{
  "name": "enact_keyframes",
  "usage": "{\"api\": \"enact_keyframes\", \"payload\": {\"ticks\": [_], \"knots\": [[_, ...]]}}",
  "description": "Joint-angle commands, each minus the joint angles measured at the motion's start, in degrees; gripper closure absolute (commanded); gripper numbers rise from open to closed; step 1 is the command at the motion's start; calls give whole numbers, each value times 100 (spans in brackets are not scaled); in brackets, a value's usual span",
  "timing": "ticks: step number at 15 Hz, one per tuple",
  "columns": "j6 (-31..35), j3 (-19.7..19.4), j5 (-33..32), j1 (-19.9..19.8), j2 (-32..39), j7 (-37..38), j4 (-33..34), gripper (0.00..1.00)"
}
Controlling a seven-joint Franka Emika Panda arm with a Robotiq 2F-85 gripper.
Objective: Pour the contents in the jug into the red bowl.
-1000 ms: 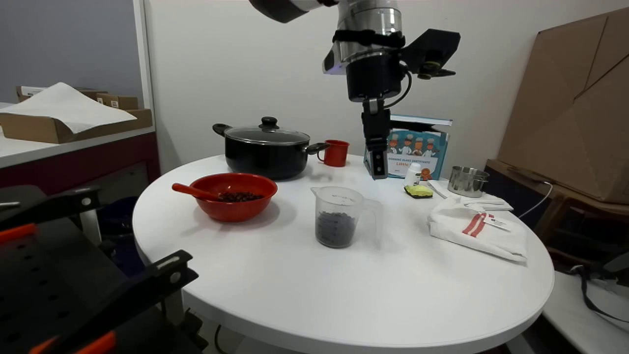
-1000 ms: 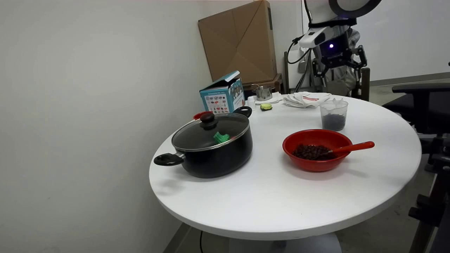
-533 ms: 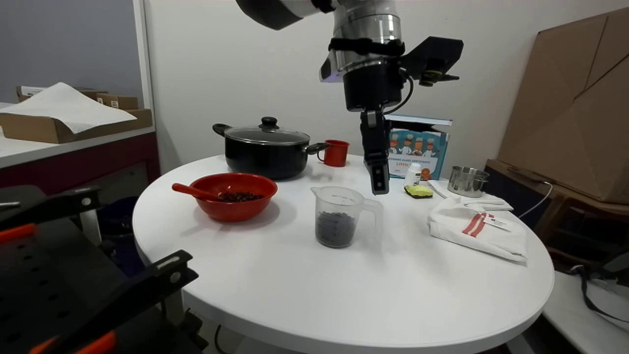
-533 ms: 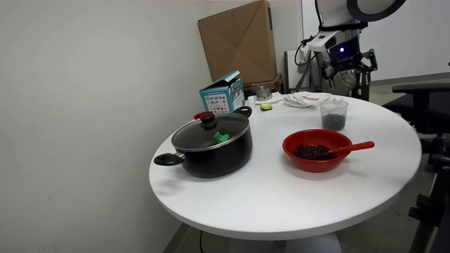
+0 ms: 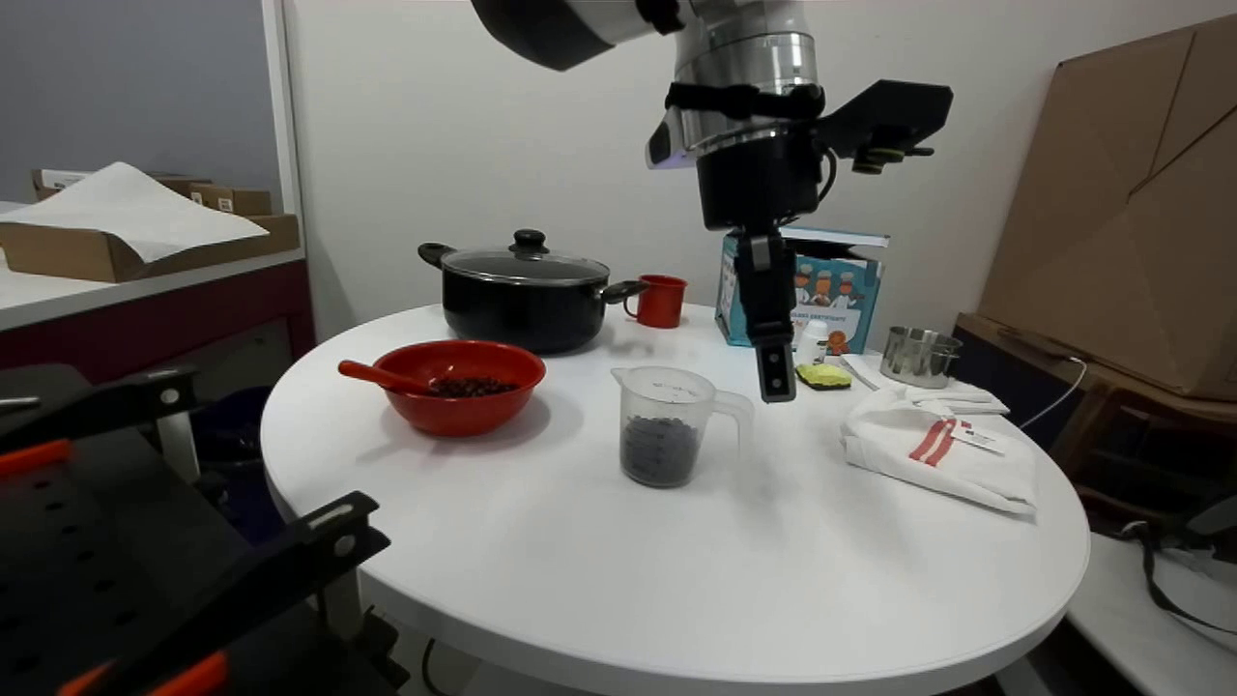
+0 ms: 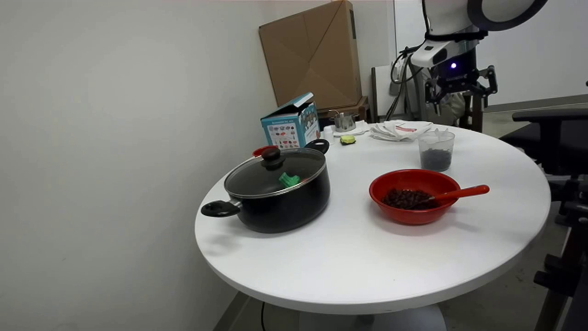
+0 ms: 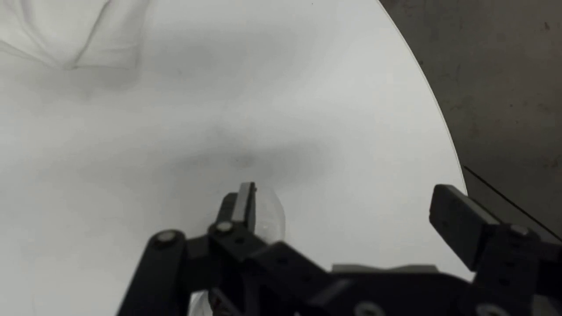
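The clear plastic jug (image 5: 633, 401) stands upright on the white table, and it also shows in an exterior view (image 6: 436, 139). Its dark contents (image 5: 659, 452) fill about the lower half. The red bowl (image 5: 464, 414) stands beside it, also seen in an exterior view (image 6: 413, 217), with dark red beans and a red spoon inside. My gripper (image 5: 776, 375) is open and empty above the table on the jug's handle side, apart from it. In the wrist view the gripper (image 7: 344, 197) has its jaws wide apart. The jug's handle (image 7: 272, 215) shows beside one finger; the jug's body is mostly hidden.
A black lidded pot (image 5: 522, 314) and a small red cup (image 5: 662, 302) stand behind the bowl. A blue box (image 5: 841, 290), a yellow-green sponge (image 5: 823, 376), a steel pot (image 5: 918, 358) and a folded white towel (image 5: 928, 464) lie beyond the gripper. The table edge (image 7: 428, 83) curves nearby.
My gripper has moved down toward the table and then sideways, to the right in both exterior views, with its jaws staying open. The jug and the bowl have not moved.
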Motion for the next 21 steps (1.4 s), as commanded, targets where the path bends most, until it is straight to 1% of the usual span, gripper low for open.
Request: {"api": "enact_keyframes", "payload": {"ticks": [1, 5, 8, 13, 18, 21], "knots": [[312, 79, -58, -132, 241, -24, 102, 0], [351, 150, -26, -152, 517, -124, 319, 0], [300, 205, -18, -136, 702, -143, 605, 0], [218, 423, 121, -204, 973, -307, 991, 0], [245, 683, 312, -362, 1078, -647, 999, 0], [221, 731, 369, -394, 1106, -791, 990, 0]]}}
